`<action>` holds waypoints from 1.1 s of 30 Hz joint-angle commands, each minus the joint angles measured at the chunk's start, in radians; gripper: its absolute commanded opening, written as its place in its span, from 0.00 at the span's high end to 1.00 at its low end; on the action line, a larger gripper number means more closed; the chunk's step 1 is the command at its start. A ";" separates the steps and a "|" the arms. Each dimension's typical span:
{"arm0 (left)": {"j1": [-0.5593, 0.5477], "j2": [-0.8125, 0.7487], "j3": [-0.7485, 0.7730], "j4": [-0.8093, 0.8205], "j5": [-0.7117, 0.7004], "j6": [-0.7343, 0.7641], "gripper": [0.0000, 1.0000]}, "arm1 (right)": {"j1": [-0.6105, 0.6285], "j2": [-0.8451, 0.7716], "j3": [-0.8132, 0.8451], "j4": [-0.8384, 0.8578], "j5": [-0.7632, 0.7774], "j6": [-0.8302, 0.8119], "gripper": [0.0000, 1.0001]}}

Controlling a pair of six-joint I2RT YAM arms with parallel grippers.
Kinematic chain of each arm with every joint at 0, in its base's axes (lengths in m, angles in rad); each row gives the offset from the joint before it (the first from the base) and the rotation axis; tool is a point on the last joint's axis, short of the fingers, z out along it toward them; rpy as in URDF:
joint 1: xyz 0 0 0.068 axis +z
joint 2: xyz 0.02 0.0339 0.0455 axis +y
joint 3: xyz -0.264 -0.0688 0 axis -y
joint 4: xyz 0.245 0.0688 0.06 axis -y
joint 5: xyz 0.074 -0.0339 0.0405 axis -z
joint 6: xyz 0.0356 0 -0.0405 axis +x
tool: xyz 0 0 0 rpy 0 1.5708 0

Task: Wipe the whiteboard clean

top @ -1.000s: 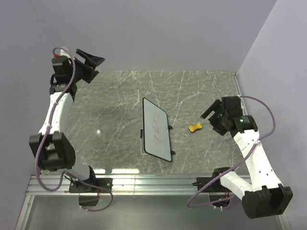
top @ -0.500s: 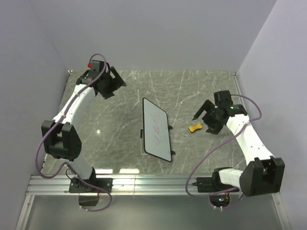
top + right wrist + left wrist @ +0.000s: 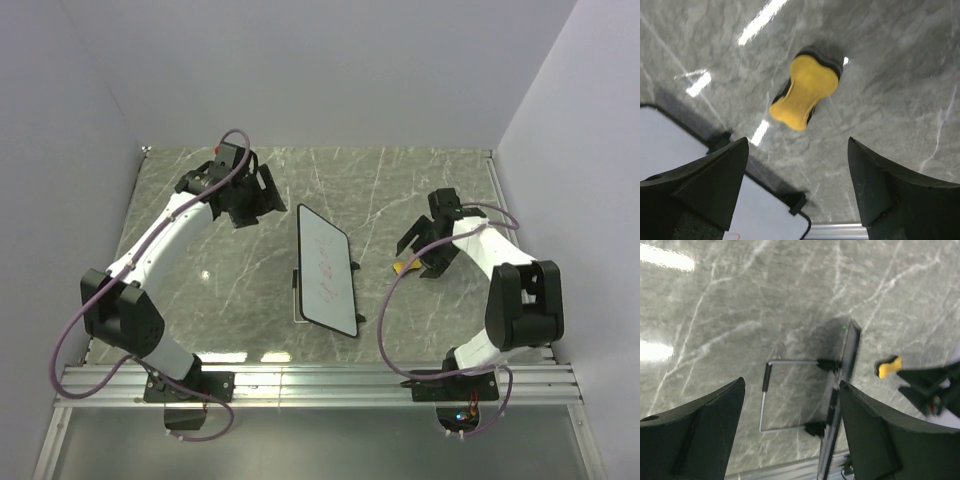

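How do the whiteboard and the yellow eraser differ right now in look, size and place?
The whiteboard is a white rectangle in a thin black frame with faint red marks; the eraser is yellow and bone-shaped. The whiteboard is far larger than the eraser. The eraser lies below the open right gripper; the whiteboard has no gripper over it. Both rest on the table, ungripped.

Eraser (image 3: 807,92) open to R gripper (image 3: 796,145); whiteboard (image 3: 675,150) crowds L side.
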 commanded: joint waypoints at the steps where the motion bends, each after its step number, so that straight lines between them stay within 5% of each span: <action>1: -0.025 -0.090 0.073 -0.074 -0.040 0.003 0.19 | -0.009 0.050 0.006 0.065 0.065 0.038 0.14; 13: -0.055 -0.223 0.075 -0.167 0.000 0.003 0.19 | -0.010 0.199 -0.017 0.166 0.090 0.086 0.28; 21: -0.075 -0.226 0.099 -0.223 0.037 0.027 0.19 | -0.009 0.211 -0.035 0.178 0.094 0.069 0.47; 24: -0.084 -0.205 0.136 -0.248 0.092 0.049 0.15 | -0.009 0.213 -0.051 0.175 0.099 0.055 0.48; 25: -0.088 -0.187 0.153 -0.257 0.113 0.054 0.05 | -0.007 0.211 -0.058 0.175 0.111 0.052 0.50; 33: -0.162 -0.120 0.058 -0.268 0.140 0.058 0.06 | -0.004 0.162 -0.091 0.163 0.114 0.014 0.94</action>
